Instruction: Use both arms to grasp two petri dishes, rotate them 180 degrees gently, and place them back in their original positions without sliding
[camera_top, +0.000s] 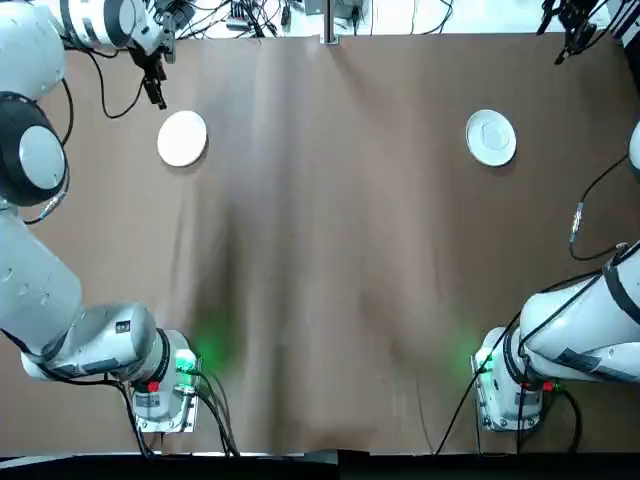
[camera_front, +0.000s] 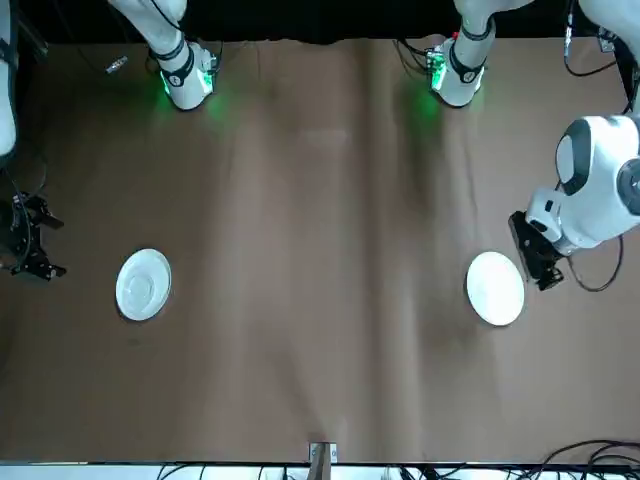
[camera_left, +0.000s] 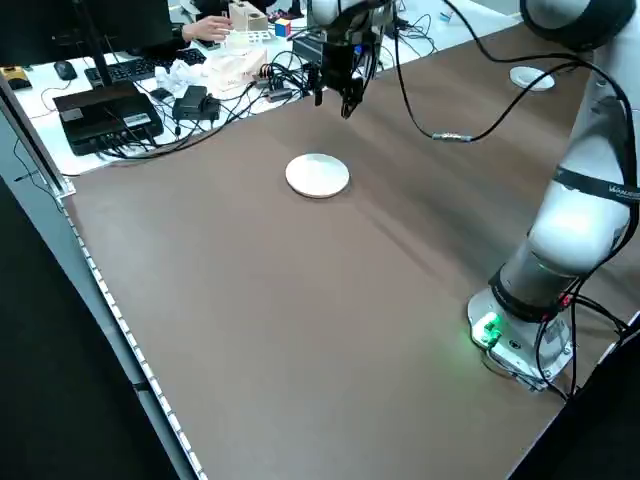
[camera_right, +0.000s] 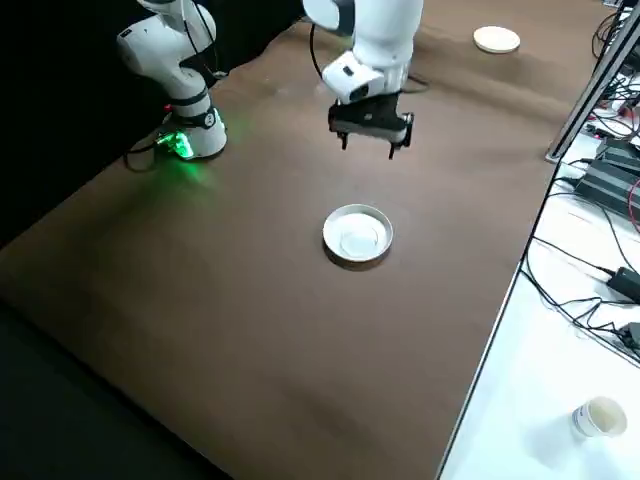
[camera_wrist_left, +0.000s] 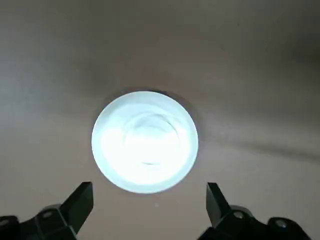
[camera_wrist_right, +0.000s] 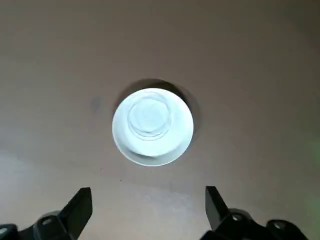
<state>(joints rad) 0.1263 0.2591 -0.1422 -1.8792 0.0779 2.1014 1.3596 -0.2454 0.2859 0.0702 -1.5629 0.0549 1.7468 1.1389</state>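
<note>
The left gripper (camera_wrist_left: 150, 197) is hanging in the air just beside the left petri dish (camera_top: 182, 138), its two fingers standing wide apart with nothing between them. The right gripper (camera_wrist_right: 149, 200) is hovering up off the table too, near the right petri dish (camera_top: 491, 137), its fingers likewise spread and gripping nothing. Beyond the fingertips, both dishes are lying on the brown tabletop (camera_top: 330, 300) toward its far side, well apart from each other, the left one showing as a plain white disc, the right one showing a raised rim and an inner ring. The task appears to be sitting at one of its ends: no dish is being held, and since nothing on these round discs is marking a turn, whether the rotation is done cannot be told; if it is not, grasping, turning and setting down are all remaining. Counting up, two arms are serving, with two grippers, one each, and two dishes.
</note>
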